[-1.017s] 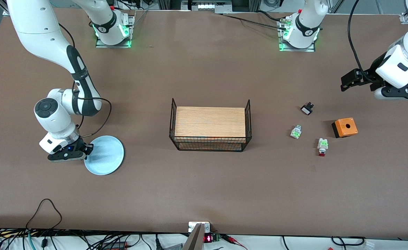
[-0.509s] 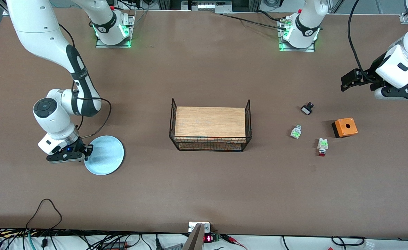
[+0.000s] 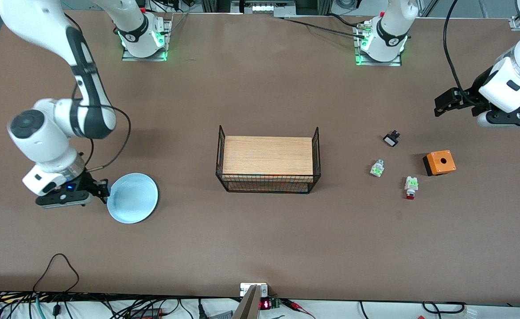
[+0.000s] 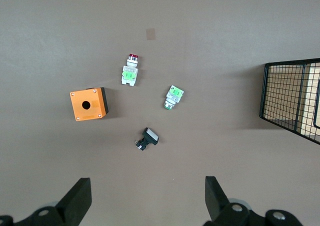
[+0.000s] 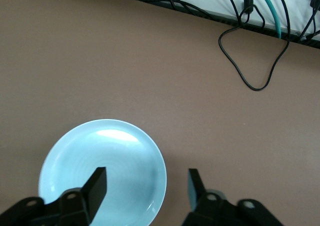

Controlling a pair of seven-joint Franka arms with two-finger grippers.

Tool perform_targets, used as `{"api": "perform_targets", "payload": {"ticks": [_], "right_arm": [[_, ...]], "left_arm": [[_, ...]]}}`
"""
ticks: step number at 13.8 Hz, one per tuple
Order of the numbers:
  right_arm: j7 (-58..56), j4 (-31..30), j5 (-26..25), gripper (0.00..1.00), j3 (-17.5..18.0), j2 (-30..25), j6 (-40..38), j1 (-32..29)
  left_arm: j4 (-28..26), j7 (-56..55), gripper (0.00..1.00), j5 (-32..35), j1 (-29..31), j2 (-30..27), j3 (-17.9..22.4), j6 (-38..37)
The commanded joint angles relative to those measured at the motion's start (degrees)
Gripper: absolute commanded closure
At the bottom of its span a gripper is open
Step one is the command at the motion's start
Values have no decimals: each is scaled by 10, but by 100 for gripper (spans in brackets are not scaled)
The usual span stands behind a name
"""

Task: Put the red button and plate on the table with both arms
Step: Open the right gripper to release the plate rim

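The pale-blue plate [image 3: 133, 197] [image 5: 102, 171] lies flat on the brown table [image 3: 260, 239] toward the right arm's end. My right gripper [image 3: 102, 188] [image 5: 146, 186] hovers open over the plate's rim, one finger over the plate and one over bare table, holding nothing. The red button [image 3: 411, 187] [image 4: 130, 70] lies on the table toward the left arm's end, red cap pointing at the front camera. My left gripper [image 3: 440, 105] [image 4: 146, 198] hangs open and empty over bare table, apart from the small parts.
A wood-topped black wire basket [image 3: 269, 184] [image 4: 292, 101] stands mid-table. Near the red button lie an orange box with a hole [image 3: 439, 162] [image 4: 88, 104], a green-tabbed part [image 3: 377, 168] [image 4: 173, 97] and a black-and-white part [image 3: 391, 139] [image 4: 148, 138]. Cables run along the front edge.
My right gripper has opened, let go of the plate's rim, and drawn up and back toward the right arm's end. The plate stays on the table. The left arm has not moved.
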Motion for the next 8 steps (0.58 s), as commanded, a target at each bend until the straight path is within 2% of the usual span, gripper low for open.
{"api": "perform_targets", "payload": {"ticks": [1, 5, 8], "right_arm": [[-8, 44, 0, 0, 1, -18, -102, 1], [-18, 65, -84, 0, 0, -66, -210, 1], [-11, 129, -82, 0, 0, -79, -333, 2]], "left_arm": [[16, -3, 0, 5, 0, 5, 0, -13], [16, -4, 0, 5, -1, 5, 0, -13], [16, -4, 0, 5, -1, 5, 0, -13]]}}
